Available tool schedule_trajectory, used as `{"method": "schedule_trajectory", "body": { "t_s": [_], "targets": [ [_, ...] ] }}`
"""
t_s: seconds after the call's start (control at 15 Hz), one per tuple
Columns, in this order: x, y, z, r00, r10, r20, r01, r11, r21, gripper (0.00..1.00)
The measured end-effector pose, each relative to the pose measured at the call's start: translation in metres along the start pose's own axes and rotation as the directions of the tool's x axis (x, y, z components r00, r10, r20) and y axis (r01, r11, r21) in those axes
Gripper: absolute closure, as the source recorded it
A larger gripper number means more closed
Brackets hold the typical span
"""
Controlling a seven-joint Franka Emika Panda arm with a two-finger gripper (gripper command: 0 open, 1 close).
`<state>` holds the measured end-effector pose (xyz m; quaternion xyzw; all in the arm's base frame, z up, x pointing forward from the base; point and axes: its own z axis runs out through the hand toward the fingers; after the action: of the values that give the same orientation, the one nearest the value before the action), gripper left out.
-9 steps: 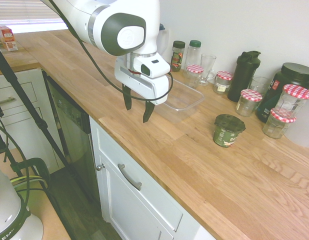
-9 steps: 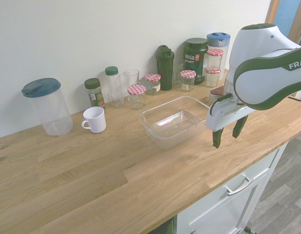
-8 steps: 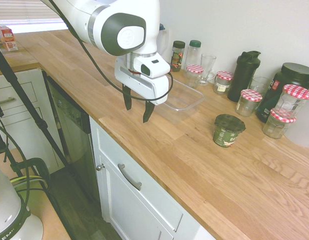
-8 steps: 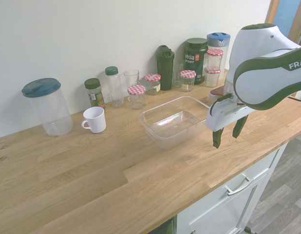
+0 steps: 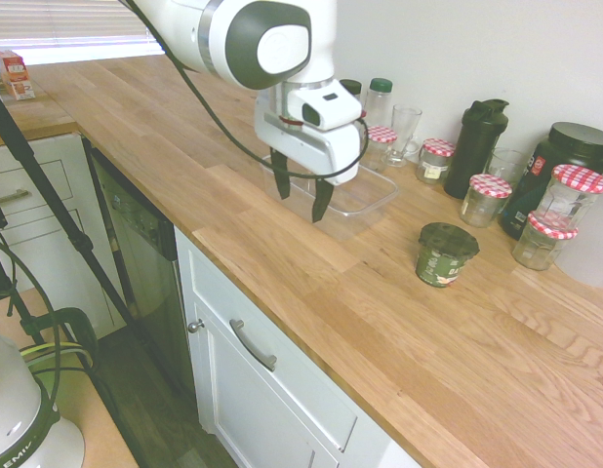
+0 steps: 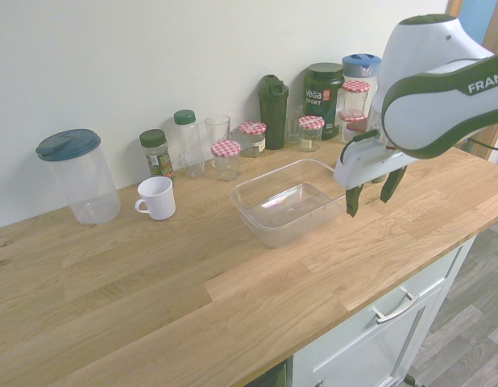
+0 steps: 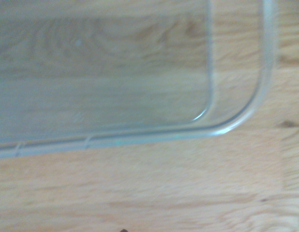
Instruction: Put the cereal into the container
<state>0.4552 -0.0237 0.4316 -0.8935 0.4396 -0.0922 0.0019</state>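
Pincer [image 5: 301,202] points down above the wooden worktop [image 5: 380,361], beside the clear plastic container [image 6: 285,201], tips apart with nothing between; green cereal cup [image 5: 445,255] upright on worktop, apart from container.

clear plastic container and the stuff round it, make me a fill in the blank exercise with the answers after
1. The cereal cup stands on the wooden ____.
2. The gripper has its two fingers ____, with nothing between them.
3. The mug is coloured ____.
4. The short glass jars, such as this jar, have lids checked in white and ____.

Missing words: countertop; apart; white; red
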Motion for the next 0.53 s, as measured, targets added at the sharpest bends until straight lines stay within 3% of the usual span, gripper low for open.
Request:
{"method": "schedule_trajectory", "body": {
  "t_s": [0.53],
  "targets": [
    [0.132, 0.05, -0.009, 0.986, 0.161, -0.048, -0.161, 0.987, 0.012, 0.0]
  ]
}}
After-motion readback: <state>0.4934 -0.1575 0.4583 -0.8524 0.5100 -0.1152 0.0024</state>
